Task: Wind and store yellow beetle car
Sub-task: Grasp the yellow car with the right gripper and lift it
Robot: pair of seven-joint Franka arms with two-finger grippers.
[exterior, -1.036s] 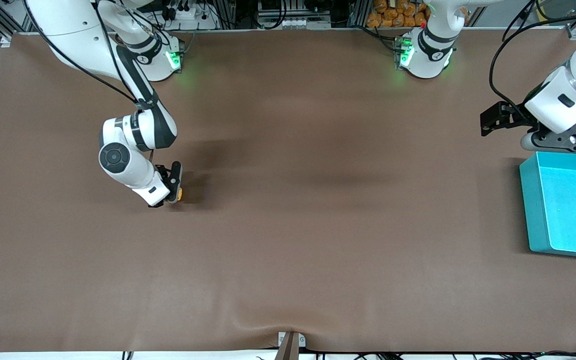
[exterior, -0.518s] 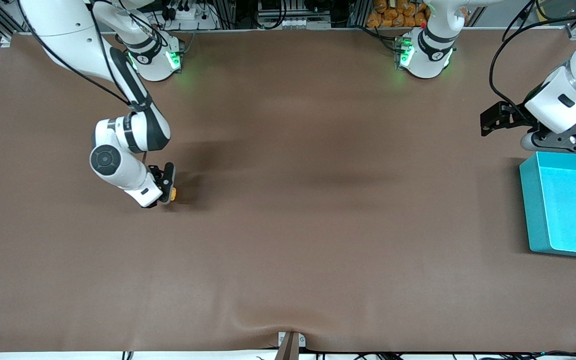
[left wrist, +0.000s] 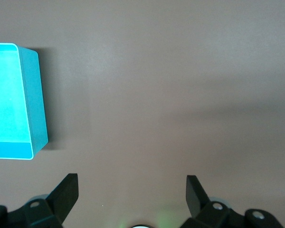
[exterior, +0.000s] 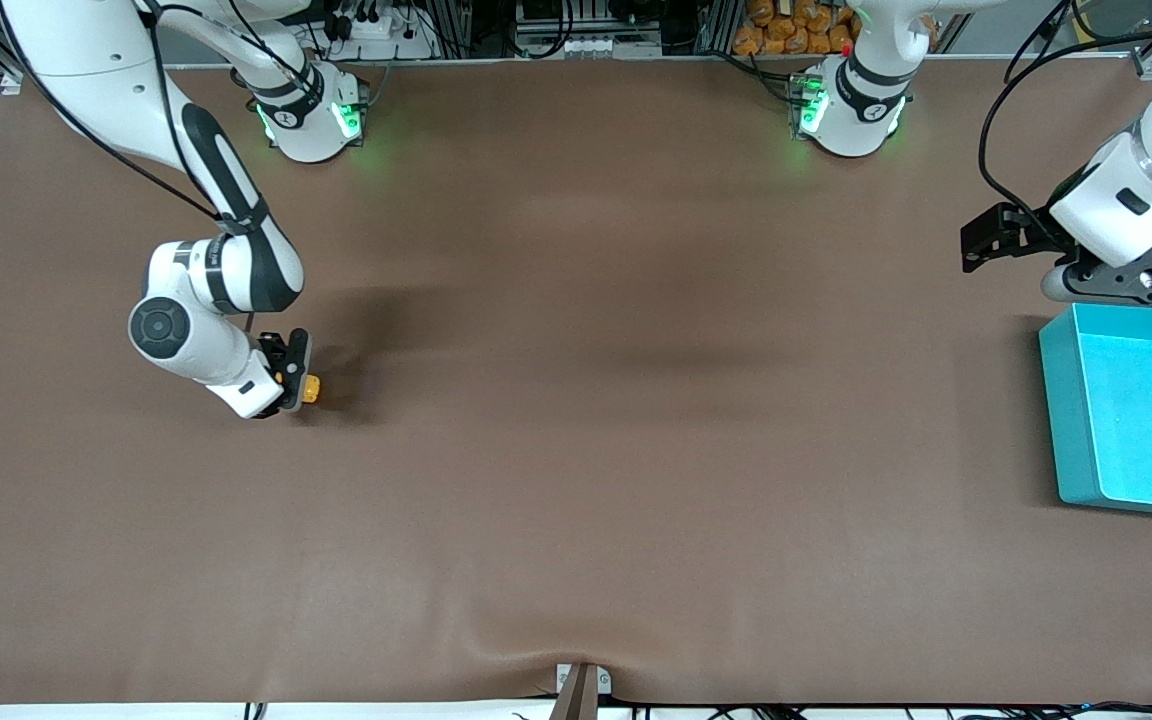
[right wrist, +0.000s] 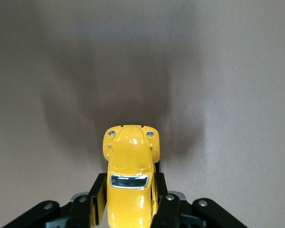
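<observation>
The right gripper point(exterior: 298, 378), at nine o'clock on the brown surface point(exterior: 576, 450), has its jaws clenched on the yellow beetle car point(right wrist: 129, 173). The left gripper point(left wrist: 132, 192) waits, jaws released, beside the turquoise bin point(exterior: 1126, 410) at three o'clock.

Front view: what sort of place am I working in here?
Most likely a robotics lab bench, not a home. A bare brown table carries two bolted-down arm bases with green status lights, and cables and aluminium framing run along its edge by the bases. On it: a turquoise bin and the yellow beetle car in the right gripper.
</observation>
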